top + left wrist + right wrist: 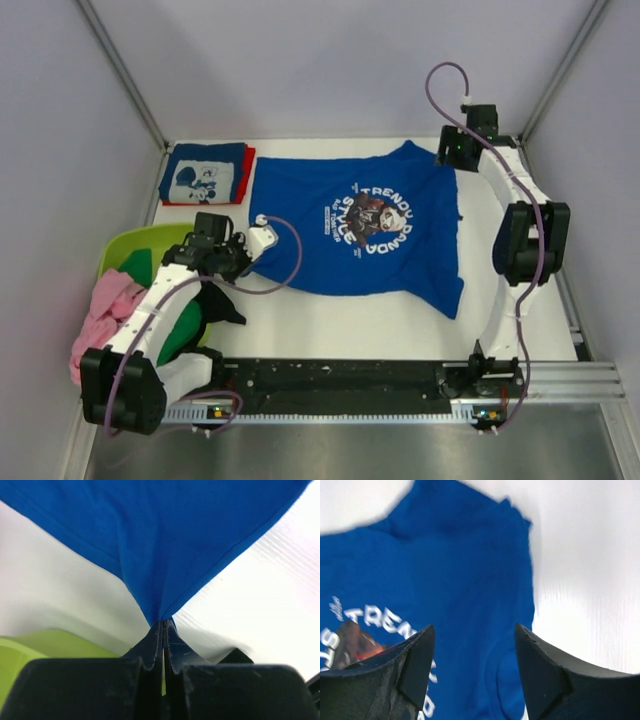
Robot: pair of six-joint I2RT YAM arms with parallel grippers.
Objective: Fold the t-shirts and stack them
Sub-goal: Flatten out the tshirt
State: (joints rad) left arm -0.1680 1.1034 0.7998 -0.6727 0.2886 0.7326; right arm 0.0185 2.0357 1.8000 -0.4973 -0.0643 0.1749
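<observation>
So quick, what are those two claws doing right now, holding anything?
Left gripper: closed, pinching an edge of the blue t-shirt.
Right gripper: open, holding nothing, above the same shirt.

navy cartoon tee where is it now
Top external view, far left of the table: the navy tee lies folded on a red tee, beside the royal blue tee.
</observation>
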